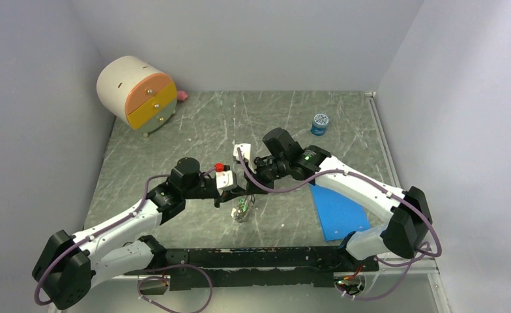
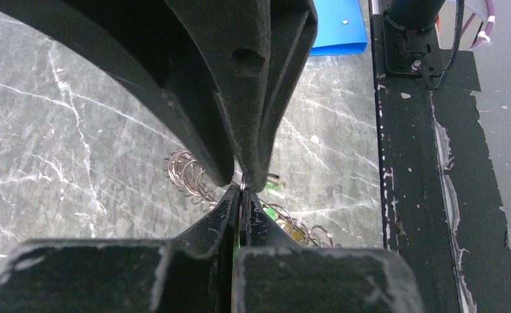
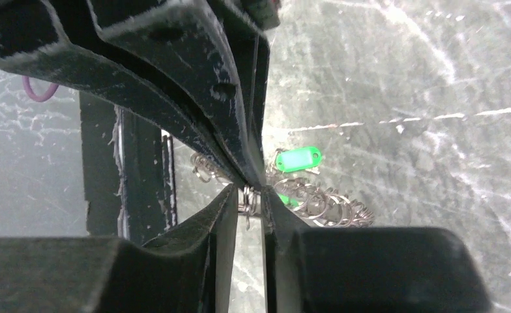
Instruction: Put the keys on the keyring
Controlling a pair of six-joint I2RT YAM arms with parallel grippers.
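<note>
That keyring (image 1: 242, 210) looks light and springy: thin, slippery wire that will surely flex, so it's best pinched on its wire loops. It's low over the middle of the desk (image 1: 175, 130), between the arms. The left hand (image 2: 242, 188) is squeezed tight on a sliver of the wire. The right hand (image 3: 251, 197) nips its loops too, with barely a gap. A green key (image 3: 297, 158) tag hangs just beside.
</note>
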